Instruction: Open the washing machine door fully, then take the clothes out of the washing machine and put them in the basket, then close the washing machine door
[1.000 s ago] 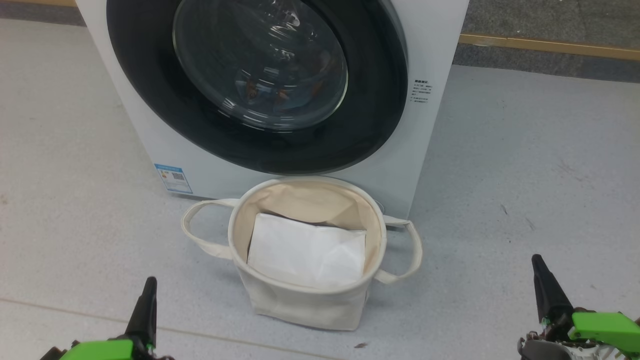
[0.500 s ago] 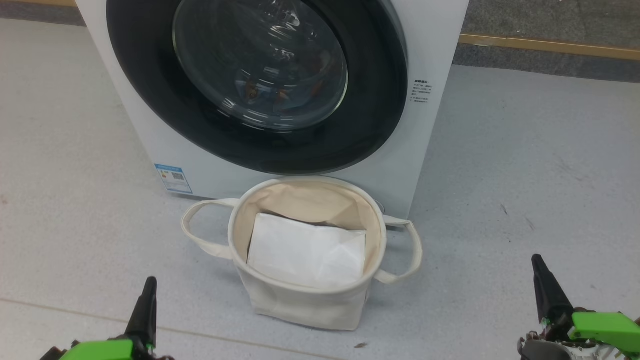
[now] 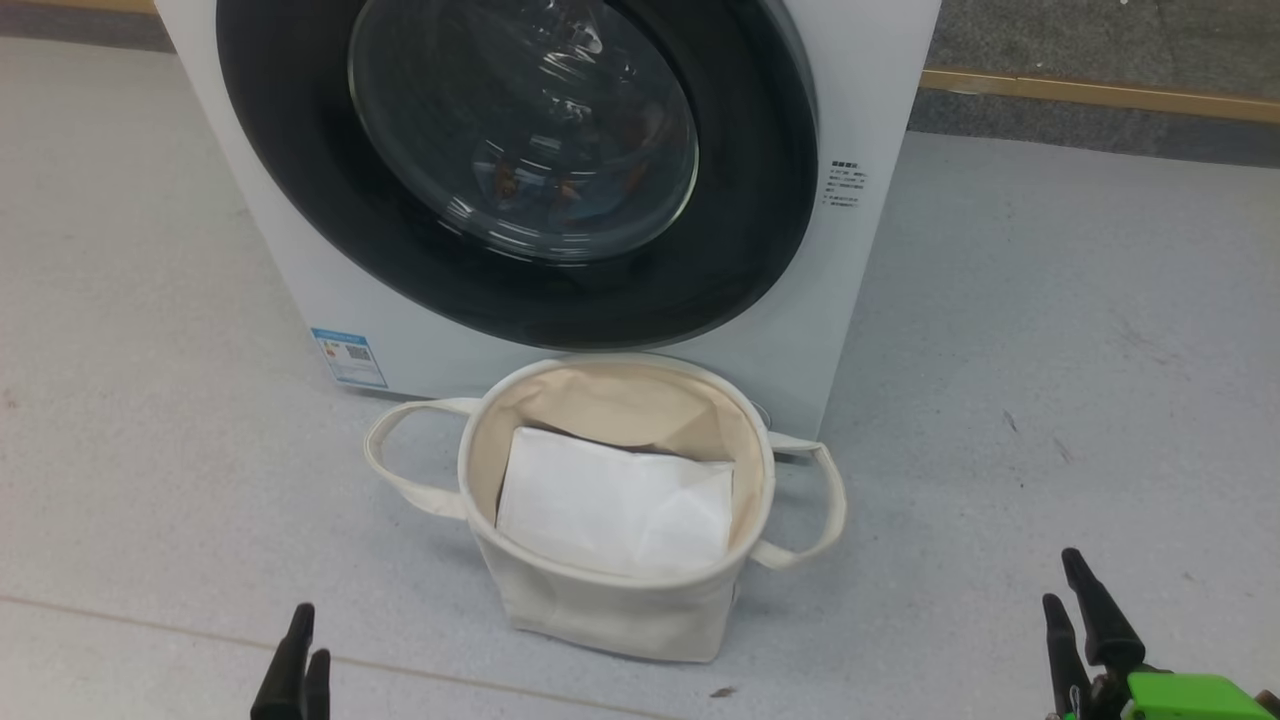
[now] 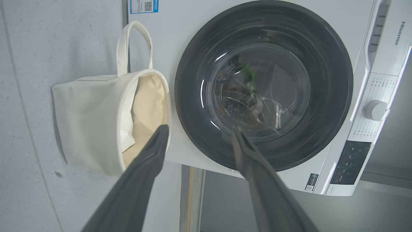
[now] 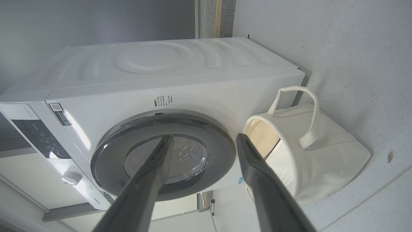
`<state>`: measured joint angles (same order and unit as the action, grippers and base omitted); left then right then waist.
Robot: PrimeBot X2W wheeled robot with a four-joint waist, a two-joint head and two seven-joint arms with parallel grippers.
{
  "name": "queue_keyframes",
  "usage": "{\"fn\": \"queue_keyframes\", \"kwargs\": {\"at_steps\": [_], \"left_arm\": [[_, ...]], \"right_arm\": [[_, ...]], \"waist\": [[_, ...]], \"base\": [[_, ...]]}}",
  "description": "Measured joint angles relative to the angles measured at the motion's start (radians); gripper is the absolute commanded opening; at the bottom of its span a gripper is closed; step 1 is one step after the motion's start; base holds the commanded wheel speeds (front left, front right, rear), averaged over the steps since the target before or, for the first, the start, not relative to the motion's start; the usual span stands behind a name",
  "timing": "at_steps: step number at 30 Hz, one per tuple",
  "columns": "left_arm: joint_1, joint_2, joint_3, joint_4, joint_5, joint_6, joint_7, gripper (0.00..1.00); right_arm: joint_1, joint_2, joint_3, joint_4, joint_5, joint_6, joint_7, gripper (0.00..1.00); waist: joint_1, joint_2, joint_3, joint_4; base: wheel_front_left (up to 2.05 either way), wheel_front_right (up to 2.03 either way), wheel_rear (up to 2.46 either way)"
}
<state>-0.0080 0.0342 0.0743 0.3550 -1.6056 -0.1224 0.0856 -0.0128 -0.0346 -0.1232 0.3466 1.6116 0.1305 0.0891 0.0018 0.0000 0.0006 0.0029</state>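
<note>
Door (image 3: 760, 200) is shut, flush on the washer (image 3: 870, 300) front. The washer sits far centre on the grey floor (image 3: 1080, 300), and I see its glossy black rim around the bulging glass. Clothes (image 3: 560, 186) are inside the drum. I only get dim orange and blue bits through the window and can't make out more.

Basket (image 3: 600, 615) stands upright on the floor just in front of the washer, under the door. I can't tell if it touches the machine. One loop handle sticks out left, one right. A flat white sheet (image 3: 610, 500) lies tilted inside it, and I see none of the printed fabric in there.

Left claw (image 3: 307, 650) is at the near left, low in my head view, well apart from the basket. In the left wrist view its fingers (image 4: 151, 154) are spread with nothing between them, pointing at the gap between basket and door.

Right claw (image 3: 1062, 580) is at the near right, also well apart from the basket. In the right wrist view its fingers (image 5: 154, 167) are spread and empty, one over the door glass and one toward the basket mouth.

A blue label (image 3: 348, 357) is on the washer's lower left corner. Small black text is on the right of the door. The dial and control panel show in the wrist views.
</note>
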Motion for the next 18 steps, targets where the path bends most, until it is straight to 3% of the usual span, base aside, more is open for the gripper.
{"fn": "queue_keyframes", "kwargs": {"at_steps": [18], "left_arm": [[-0.002, 0.000, 0.026, -0.047, 0.056, 0.000, -0.045, 1.00]], "right_arm": [[-0.017, 0.000, 0.008, -0.036, -0.065, 0.000, -0.049, 1.00]], "waist": [[-0.0016, 0.0000, 0.006, 0.009]], "base": [[0.00, 0.00, 0.00]]}}
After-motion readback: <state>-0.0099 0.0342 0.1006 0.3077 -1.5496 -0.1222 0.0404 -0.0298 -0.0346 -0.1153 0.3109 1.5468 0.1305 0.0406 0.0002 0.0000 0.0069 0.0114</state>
